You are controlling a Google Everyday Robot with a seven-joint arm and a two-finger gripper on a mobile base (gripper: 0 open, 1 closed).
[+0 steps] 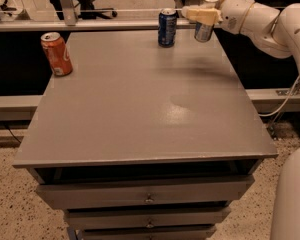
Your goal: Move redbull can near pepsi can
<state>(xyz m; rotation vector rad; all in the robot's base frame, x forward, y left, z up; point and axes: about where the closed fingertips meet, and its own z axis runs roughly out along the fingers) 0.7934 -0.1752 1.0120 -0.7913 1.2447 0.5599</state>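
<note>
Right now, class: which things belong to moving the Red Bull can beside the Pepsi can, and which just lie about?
In the job: slim silver-and-blue redbull can, held by the end effector over the far right of the grey table; dark blue pepsi can.
Lying about: orange-red soda can, far left.

Robot test lab is suggested: speckled floor [10, 204], grey drawer cabinet [140, 114], gripper [205, 15] clamped on redbull can [203, 32] above its far-right corner.

Grey table [140, 109] with drawers [115, 191], speckled floor [10, 214], dim light
</note>
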